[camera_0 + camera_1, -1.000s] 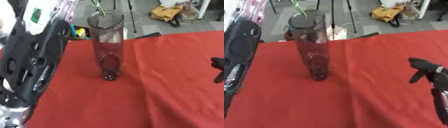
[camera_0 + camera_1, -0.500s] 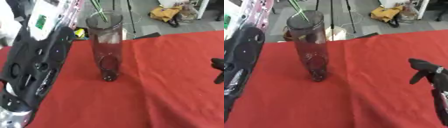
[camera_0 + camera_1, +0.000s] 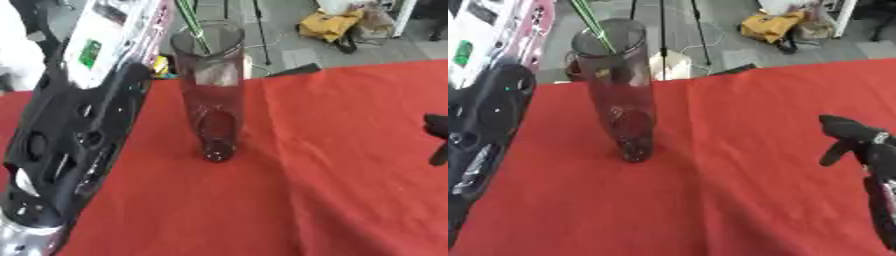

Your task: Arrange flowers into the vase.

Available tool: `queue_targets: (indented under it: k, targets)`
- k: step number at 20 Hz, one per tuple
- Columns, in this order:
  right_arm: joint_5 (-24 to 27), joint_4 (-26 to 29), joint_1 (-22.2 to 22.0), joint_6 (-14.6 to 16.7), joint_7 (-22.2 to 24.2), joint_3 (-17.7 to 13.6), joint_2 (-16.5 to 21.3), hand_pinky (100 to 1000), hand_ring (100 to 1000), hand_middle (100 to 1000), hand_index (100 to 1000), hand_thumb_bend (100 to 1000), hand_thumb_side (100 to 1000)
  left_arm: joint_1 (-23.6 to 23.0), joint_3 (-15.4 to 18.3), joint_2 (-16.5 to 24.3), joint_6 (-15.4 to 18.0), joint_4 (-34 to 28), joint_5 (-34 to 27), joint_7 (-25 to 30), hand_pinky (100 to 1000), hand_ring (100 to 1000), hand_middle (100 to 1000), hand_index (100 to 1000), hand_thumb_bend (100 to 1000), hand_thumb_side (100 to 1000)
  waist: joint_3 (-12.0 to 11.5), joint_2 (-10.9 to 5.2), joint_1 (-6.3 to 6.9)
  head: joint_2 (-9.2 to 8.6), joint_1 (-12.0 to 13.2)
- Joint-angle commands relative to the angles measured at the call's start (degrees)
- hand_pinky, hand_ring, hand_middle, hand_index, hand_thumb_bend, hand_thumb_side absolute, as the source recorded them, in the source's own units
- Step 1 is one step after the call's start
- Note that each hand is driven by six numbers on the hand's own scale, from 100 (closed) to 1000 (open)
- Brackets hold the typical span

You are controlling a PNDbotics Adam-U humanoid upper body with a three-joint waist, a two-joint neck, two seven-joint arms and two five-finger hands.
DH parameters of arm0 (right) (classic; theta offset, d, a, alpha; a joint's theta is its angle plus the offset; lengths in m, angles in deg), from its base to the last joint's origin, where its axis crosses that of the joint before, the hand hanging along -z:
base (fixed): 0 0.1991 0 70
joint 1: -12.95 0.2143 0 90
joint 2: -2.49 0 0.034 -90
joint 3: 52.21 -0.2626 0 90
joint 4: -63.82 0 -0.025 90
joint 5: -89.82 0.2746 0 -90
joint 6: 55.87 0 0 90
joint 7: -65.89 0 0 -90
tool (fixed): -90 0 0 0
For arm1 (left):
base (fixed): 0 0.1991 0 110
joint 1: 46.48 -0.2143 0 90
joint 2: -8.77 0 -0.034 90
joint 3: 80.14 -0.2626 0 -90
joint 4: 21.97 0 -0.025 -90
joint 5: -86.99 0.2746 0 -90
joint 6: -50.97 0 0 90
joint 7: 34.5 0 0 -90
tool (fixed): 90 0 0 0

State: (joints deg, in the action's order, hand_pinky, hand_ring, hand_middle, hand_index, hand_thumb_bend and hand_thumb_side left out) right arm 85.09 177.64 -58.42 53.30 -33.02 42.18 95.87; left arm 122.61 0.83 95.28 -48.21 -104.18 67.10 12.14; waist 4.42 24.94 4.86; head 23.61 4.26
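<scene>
A tall clear vase (image 3: pixel 210 100) stands upright on the red tablecloth (image 3: pixel 332 165), left of centre. A thin green stem (image 3: pixel 189 22) slants down from the top edge into its mouth; its flower end is out of view. My left arm (image 3: pixel 79 145), black with a white upper part, rises along the left side beside the vase, and its hand is cut off above the picture. My right hand (image 3: pixel 852 137) hovers low over the cloth at the right edge, fingers relaxed and holding nothing, well away from the vase.
The table's far edge (image 3: pixel 798 66) runs just behind the vase. Beyond it on the floor are a yellow bag (image 3: pixel 770 26) and tripod legs (image 3: pixel 663 35). The left arm fills the space left of the vase.
My left arm has shifted a little beside the vase, and the stem still slants into the vase's mouth. The right hand has stayed where it was.
</scene>
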Motion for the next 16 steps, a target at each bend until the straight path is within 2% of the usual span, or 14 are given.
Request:
queue_targets:
  k: [1, 3, 6, 8, 11, 12, 13, 16]
  targets:
    - [-0.09, 0.77, 0.53, 0.13, -0.15, -0.43, 0.26, 836, 837, 415, 747, 100, 1000, 0.97, -0.53, 0.5, -0.68, -0.23, 1.06, 0.76, 100, 100, 100, 100, 219, 683, 0.07, -1.25, -0.41, -0.04, 0.54]
    - [-0.06, 0.77, 0.57, 0.09, -0.1, -0.43, 0.21, 836, 837, 415, 747, 100, 1000, 0.96, -0.56, 0.4, -0.56, -0.13, 1.72, 1.47, 100, 100, 100, 100, 238, 701, 0.12, -1.2, -0.42, -0.33, 0.77]
    - [-0.22, 0.77, 0.47, -0.05, -0.14, -0.55, 0.0, 837, 836, 414, 748, 100, 1000, 0.86, -0.58, 0.34, -0.07, 0.4, 2.89, 2.39, 100, 100, 100, 100, 321, 742, 0.22, -1.12, -0.44, -0.7, 0.8]
    - [-0.38, 0.77, 0.39, -0.15, -0.25, -0.63, -0.13, 837, 836, 413, 748, 100, 1000, 0.81, -0.58, 0.28, -0.02, 0.83, 3.54, 3.13, 100, 100, 100, 100, 326, 758, 0.24, -1.08, -0.48, -0.79, 0.78]
    - [-0.63, 0.77, 0.35, -0.27, -0.35, -0.66, -0.26, 838, 835, 412, 749, 100, 1000, 0.7, -0.63, 0.33, -0.04, 1.21, 4.79, 4.11, 100, 100, 100, 100, 277, 865, 0.18, -0.95, -0.47, -0.88, 0.74]
    - [-0.7, 0.77, 0.36, -0.33, -0.35, -0.65, -0.29, 838, 835, 412, 749, 100, 1000, 0.69, -0.59, 0.31, -0.05, 1.32, 5.16, 4.4, 100, 100, 100, 100, 277, 865, 0.17, -0.92, -0.47, -0.92, 0.74]
    - [-0.76, 0.77, 0.36, -0.38, -0.36, -0.65, -0.32, 838, 836, 411, 749, 100, 1000, 0.68, -0.55, 0.31, -0.06, 1.4, 5.46, 4.61, 100, 100, 100, 114, 218, 940, 0.16, -0.89, -0.46, -0.96, 0.73]
    - [-0.93, 0.77, 0.33, -0.55, -0.48, -0.74, -0.44, 839, 836, 411, 750, 100, 1000, 0.55, -0.59, 0.4, -0.46, 1.85, 6.48, 5.1, 100, 100, 100, 128, 122, 1000, 0.13, -0.81, -0.41, -1.06, 0.64]
